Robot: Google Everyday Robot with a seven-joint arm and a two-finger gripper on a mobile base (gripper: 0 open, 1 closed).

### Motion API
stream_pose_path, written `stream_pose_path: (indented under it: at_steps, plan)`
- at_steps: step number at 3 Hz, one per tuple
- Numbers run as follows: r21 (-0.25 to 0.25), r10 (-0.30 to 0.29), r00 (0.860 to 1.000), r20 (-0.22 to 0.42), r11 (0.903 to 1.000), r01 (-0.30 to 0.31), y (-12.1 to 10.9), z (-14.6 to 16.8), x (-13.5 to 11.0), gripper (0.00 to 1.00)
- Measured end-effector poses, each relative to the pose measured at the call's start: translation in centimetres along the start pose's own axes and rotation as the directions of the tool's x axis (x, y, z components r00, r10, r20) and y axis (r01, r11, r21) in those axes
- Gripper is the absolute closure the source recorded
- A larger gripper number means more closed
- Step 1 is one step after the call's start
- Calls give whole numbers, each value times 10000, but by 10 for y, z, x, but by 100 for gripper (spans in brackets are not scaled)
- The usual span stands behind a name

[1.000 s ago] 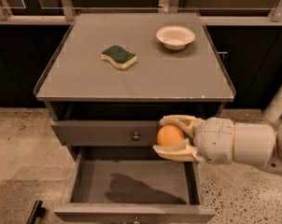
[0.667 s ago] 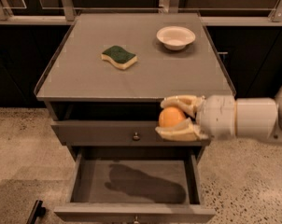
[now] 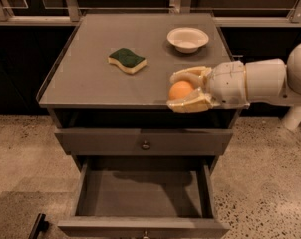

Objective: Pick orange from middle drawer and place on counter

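The orange is held between the fingers of my gripper, which comes in from the right on a white arm. The gripper holds it at the front right edge of the counter, a little above the counter top. Below, the middle drawer is pulled open with a bare floor, and the drawer above it is shut.
A green-and-yellow sponge lies on the counter left of centre. A white bowl stands at the back right. Speckled floor surrounds the cabinet. A dark railing and cabinets run along the back.
The gripper has risen with the orange from in front of the top drawer up to the counter's front right edge.
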State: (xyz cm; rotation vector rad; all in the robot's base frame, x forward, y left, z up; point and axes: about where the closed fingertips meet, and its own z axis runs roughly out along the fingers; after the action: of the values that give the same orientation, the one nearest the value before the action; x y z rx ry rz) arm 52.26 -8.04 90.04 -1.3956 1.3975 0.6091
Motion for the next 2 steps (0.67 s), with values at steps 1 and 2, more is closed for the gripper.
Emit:
stream_pose_path:
  at_steps: [1,2]
  plan:
    - [-239,-20,10000,6,9997,20,-35,12,0,100]
    - [-376,161,9997,-182,9992,-167,-63,23,8,100]
